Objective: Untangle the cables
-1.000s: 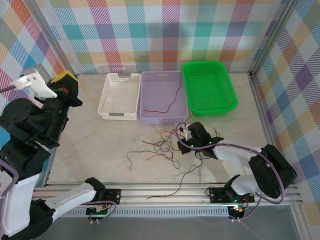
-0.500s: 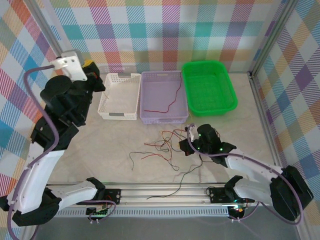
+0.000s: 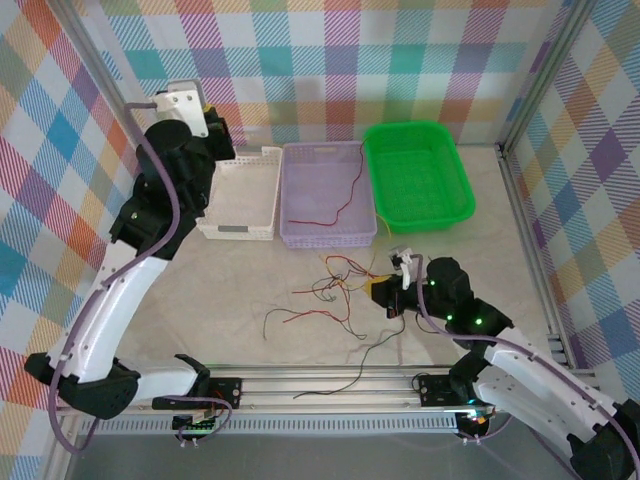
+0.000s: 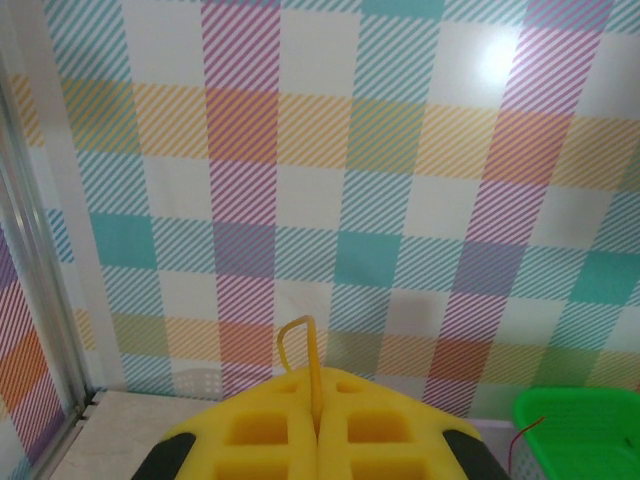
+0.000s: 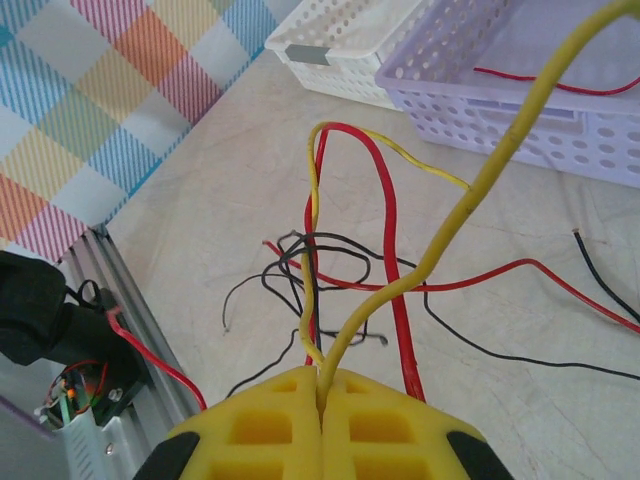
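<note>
A tangle of red, black and yellow cables (image 3: 335,285) lies on the table in front of the lavender basket (image 3: 325,235). My right gripper (image 3: 380,290) is raised at the tangle's right side, shut on a yellow cable (image 5: 470,200). That cable rises up and to the right from its jaws. Red (image 5: 392,270) and black (image 5: 330,245) cables cross just beyond its fingertips. My left gripper (image 3: 215,130) is raised at the back left, over the white basket's far corner. It is shut on a yellow cable end (image 4: 305,345) that loops above the jaws. One red cable (image 3: 335,205) lies inside the lavender basket.
Three baskets stand in a row at the back: white (image 3: 212,195), lavender, and green (image 3: 462,190). A long black cable (image 3: 350,375) trails toward the front rail (image 3: 330,385). Checked walls and metal posts close in the table on three sides.
My left arm swung toward the back and to the right, from the far left to above the white basket's corner. My right gripper rose, lifting the yellow cable with it.
</note>
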